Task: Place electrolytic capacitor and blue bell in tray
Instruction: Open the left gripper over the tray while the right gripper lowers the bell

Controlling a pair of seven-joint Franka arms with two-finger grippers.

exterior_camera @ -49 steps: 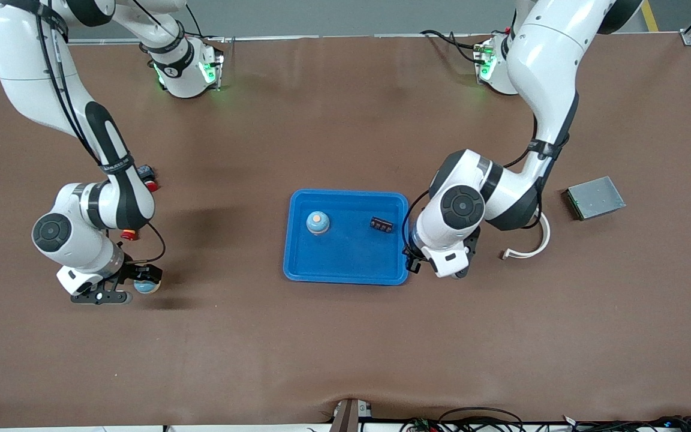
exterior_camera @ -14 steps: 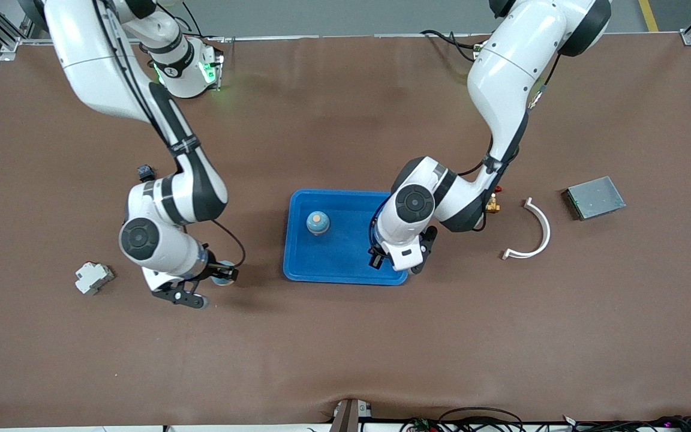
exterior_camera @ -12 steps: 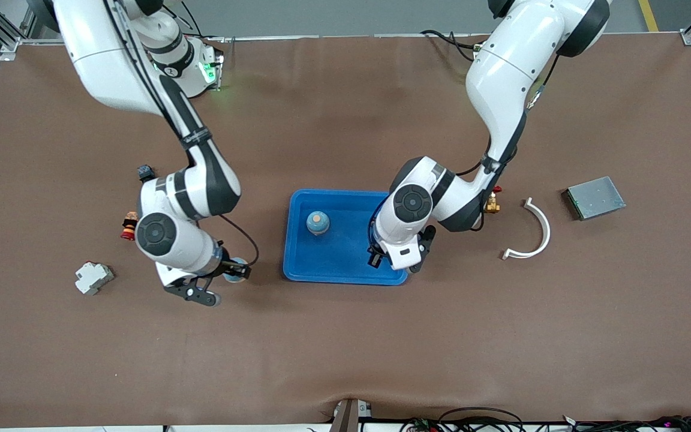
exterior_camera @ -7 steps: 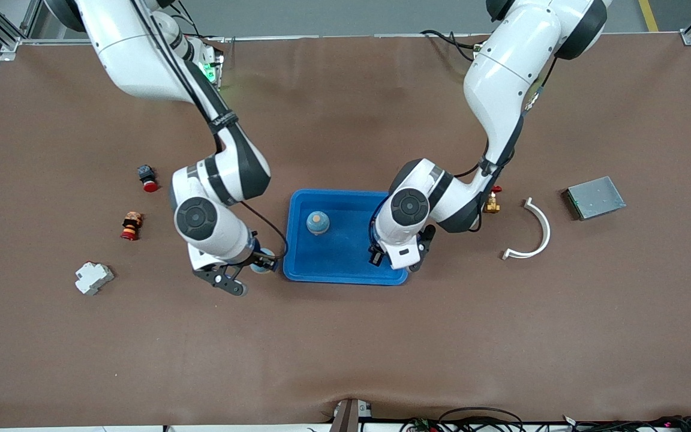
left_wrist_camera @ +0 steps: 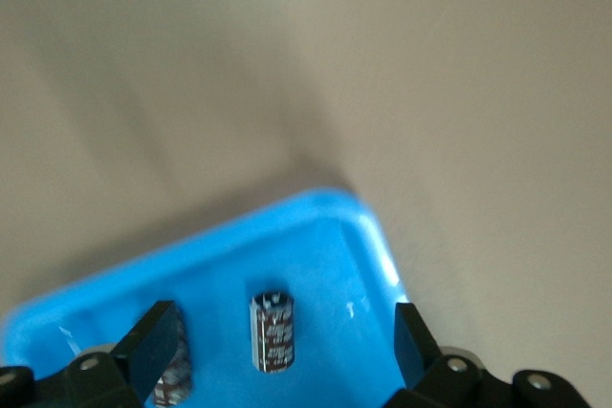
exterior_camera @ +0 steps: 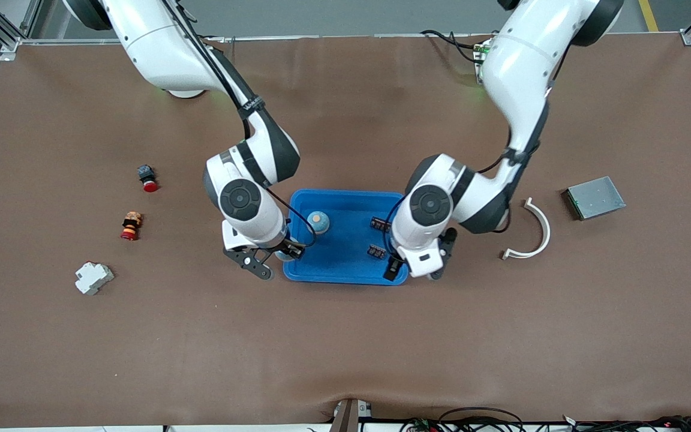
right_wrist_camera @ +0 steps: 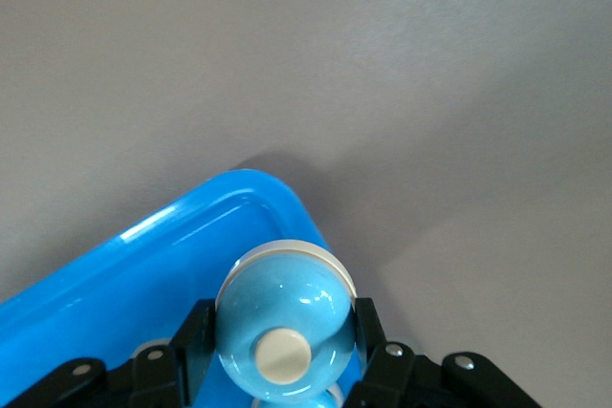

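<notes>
The blue tray (exterior_camera: 345, 267) holds one blue bell (exterior_camera: 318, 222) and two dark electrolytic capacitors (exterior_camera: 381, 225) (exterior_camera: 374, 250). My right gripper (exterior_camera: 273, 259) is shut on a second blue bell (exterior_camera: 282, 255) over the tray's corner toward the right arm's end; the right wrist view shows the bell (right_wrist_camera: 282, 308) clamped between the fingers above the tray's rim (right_wrist_camera: 239, 193). My left gripper (exterior_camera: 412, 273) is open and empty over the tray's corner at the left arm's end. In the left wrist view a capacitor (left_wrist_camera: 273, 332) lies in the tray (left_wrist_camera: 325, 236) between the open fingers (left_wrist_camera: 153, 346).
Two red-capped buttons (exterior_camera: 147, 177) (exterior_camera: 131, 225) and a white breaker (exterior_camera: 93, 278) lie toward the right arm's end. A white curved piece (exterior_camera: 534, 231) and a grey metal box (exterior_camera: 594, 197) lie toward the left arm's end.
My right gripper has carried the blue bell from the table's end to the tray's corner. A second capacitor now lies in the tray, and my left gripper has shifted to the tray's edge.
</notes>
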